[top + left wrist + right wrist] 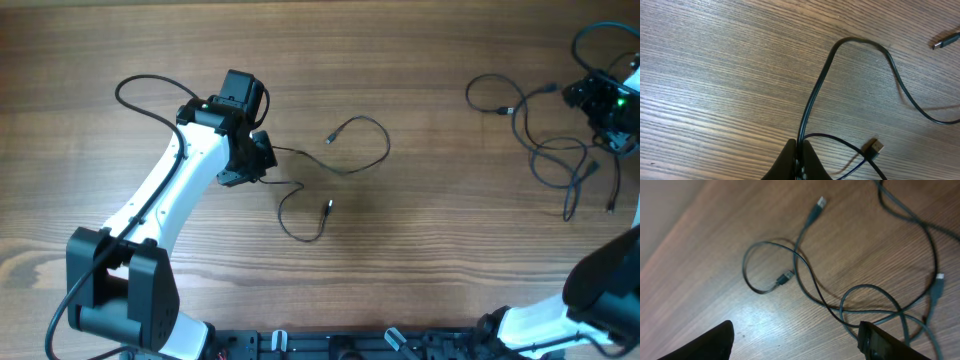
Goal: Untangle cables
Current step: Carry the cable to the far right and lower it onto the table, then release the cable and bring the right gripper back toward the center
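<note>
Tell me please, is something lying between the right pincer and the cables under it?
Nothing visible. In the right wrist view the right pincer stands open above the grey cables, with only bare wooden table between them.

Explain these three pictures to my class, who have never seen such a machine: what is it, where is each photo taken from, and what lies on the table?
Two robot arms work at a wooden table. The overhead picture looks straight down on both. The other two come from small cameras on each wrist, looking past that arm's own pincer.

The left pincer is shut on one thin black cable, which lies alone in loose loops mid-table, its plug ends free. The right pincer is open over a second group of cables near the table's far right, which cross one another in several loops. Their small plugs show clearly in the right wrist picture.
</note>
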Motion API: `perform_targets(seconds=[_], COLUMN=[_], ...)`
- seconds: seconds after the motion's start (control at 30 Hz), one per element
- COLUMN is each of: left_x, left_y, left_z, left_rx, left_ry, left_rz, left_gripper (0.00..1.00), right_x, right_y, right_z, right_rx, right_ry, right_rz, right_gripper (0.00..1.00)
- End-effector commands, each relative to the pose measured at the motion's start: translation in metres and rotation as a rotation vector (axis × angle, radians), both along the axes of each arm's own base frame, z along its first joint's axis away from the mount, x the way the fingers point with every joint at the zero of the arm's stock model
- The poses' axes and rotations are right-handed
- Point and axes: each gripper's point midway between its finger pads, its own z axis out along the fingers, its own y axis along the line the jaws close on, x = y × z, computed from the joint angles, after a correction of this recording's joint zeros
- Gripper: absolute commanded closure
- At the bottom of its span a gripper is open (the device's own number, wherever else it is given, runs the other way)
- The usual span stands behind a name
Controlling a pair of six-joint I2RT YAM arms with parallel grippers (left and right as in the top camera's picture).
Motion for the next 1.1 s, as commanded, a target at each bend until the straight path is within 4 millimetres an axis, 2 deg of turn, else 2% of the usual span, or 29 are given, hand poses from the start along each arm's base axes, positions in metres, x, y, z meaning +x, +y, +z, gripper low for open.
perform_targets(seconds=[0.0,0.03,0.17,0.23,0.3,0.43,0.5,0.57,0.63,0.7,0.93,1.0,1.07], left_x=[-0.004,-0.005,-0.005,-0.005,-0.006,-0.006,-0.006,-0.006,-0.006,-0.006,-0.005,-0.004,0.000], left_y=[-0.003,-0.004,-0.004,-0.004,-0.003,-0.003,-0.003,-0.003,-0.003,-0.003,-0.004,-0.005,-0.021], left_z=[-0.004,-0.004,-0.005,-0.005,-0.005,-0.005,-0.005,-0.005,-0.005,-0.005,-0.004,-0.004,-0.002], left_rx=[-0.018,-0.020,-0.019,-0.019,-0.019,-0.018,-0.018,-0.018,-0.018,-0.018,-0.019,-0.025,-0.112], left_ry=[0.023,0.027,0.031,0.031,0.031,0.033,0.034,0.034,0.034,0.034,0.030,0.025,0.013], left_rz=[-0.001,-0.002,-0.002,-0.002,-0.002,-0.002,-0.002,-0.002,-0.002,-0.002,-0.002,-0.003,-0.036], left_gripper=[0.96,0.96,0.96,0.96,0.96,0.96,0.96,0.96,0.96,0.96,0.96,0.94,0.94], right_x=[-0.004,-0.013,-0.041,-0.050,-0.052,-0.040,-0.027,-0.009,0.008,0.017,0.023,0.021,0.018], right_y=[0.000,-0.003,-0.005,-0.002,-0.001,0.016,0.033,0.054,0.073,0.080,0.077,0.087,0.103], right_z=[-0.057,-0.083,-0.122,-0.130,-0.130,-0.126,-0.118,-0.101,-0.073,-0.052,0.003,0.018,0.024], right_rx=[0.041,0.047,0.056,0.068,0.073,0.169,0.260,0.370,0.475,0.507,0.302,0.222,0.148], right_ry=[0.140,0.229,0.413,0.460,0.467,0.403,0.319,0.199,0.062,-0.020,-0.126,-0.133,-0.110], right_rz=[0.011,-0.004,-0.027,-0.026,-0.027,0.009,0.075,0.169,0.259,0.300,0.340,0.380,0.430], right_gripper=[0.20,0.21,0.22,0.22,0.22,0.21,0.20,0.20,0.20,0.20,0.17,0.16,0.13])
